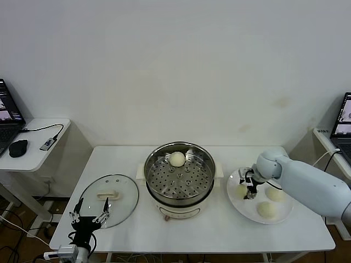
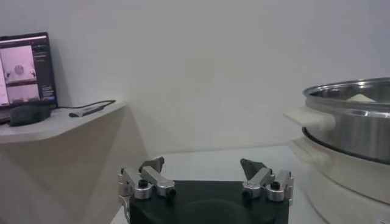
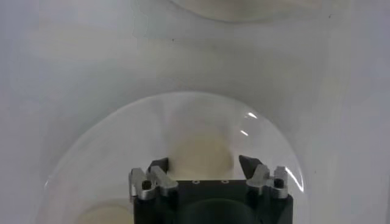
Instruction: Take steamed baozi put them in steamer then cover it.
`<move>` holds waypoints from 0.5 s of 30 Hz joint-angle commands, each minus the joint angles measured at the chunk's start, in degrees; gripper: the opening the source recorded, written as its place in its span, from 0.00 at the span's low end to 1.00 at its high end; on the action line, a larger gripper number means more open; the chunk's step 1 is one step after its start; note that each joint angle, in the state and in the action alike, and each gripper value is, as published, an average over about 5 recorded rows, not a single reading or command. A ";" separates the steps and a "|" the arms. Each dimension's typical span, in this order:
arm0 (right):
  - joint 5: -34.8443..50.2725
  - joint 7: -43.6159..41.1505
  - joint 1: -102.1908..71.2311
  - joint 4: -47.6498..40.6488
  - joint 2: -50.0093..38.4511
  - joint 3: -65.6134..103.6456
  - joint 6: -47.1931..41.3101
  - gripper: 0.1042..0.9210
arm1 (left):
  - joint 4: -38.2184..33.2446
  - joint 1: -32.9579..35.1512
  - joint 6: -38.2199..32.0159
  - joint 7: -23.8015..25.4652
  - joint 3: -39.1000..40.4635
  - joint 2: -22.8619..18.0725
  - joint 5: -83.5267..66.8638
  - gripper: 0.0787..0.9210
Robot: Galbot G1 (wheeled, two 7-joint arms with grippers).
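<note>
1. Right gripper (image 1: 250,191) is down over the white plate (image 1: 235,193), at the plate's 9 o'clock side, pointing straight down.
2. In the right wrist view a baozi (image 3: 200,155) sits right between the fingers (image 3: 251,165), which flank it on both sides. Whether the pads are touching the dough I cannot tell, so firm grip is not confirmed.
3. The baozi is round with no long axis, so finger orientation does not matter, only centring. It looks centred.
4. Two more baozi on the plate: one at about 3 o'clock of the gripper (image 1: 275,194), one at about 5 o'clock (image 1: 266,209). Both are apart from the fingers.
5. Steamer (image 1: 179,176) lies at 9 o'clock from the right gripper, near but not touching the plate. One baozi is already on its tray at the far side (image 1: 176,159).
6. Judgement: the next move is lift, then carry toward 9 o'clock over the steamer rim. The right arm is clearly the nearer one.
7. Cover (image 1: 109,192) lies flat on the table at 9 o'clock of the steamer, handle up, not yet on.
8. Left gripper (image 1: 88,215) is parked at the near table edge, by the cover's 6 o'clock, fingers spread wide, holding nothing.
</note>
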 commanded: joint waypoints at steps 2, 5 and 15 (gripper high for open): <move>-0.14 -0.44 -0.01 0.12 -0.18 0.43 -0.04 0.63 | -0.26 0.09 -0.01 -0.04 -0.01 0.00 0.03 0.88; 0.44 -1.10 1.02 0.84 -1.06 0.39 0.12 0.61 | -0.40 0.08 0.00 -0.07 -0.01 -0.01 0.04 0.88; 7.61 -3.33 12.61 7.26 -7.79 -3.83 -0.18 0.59 | -1.05 0.04 0.08 -0.10 0.16 0.34 0.07 0.88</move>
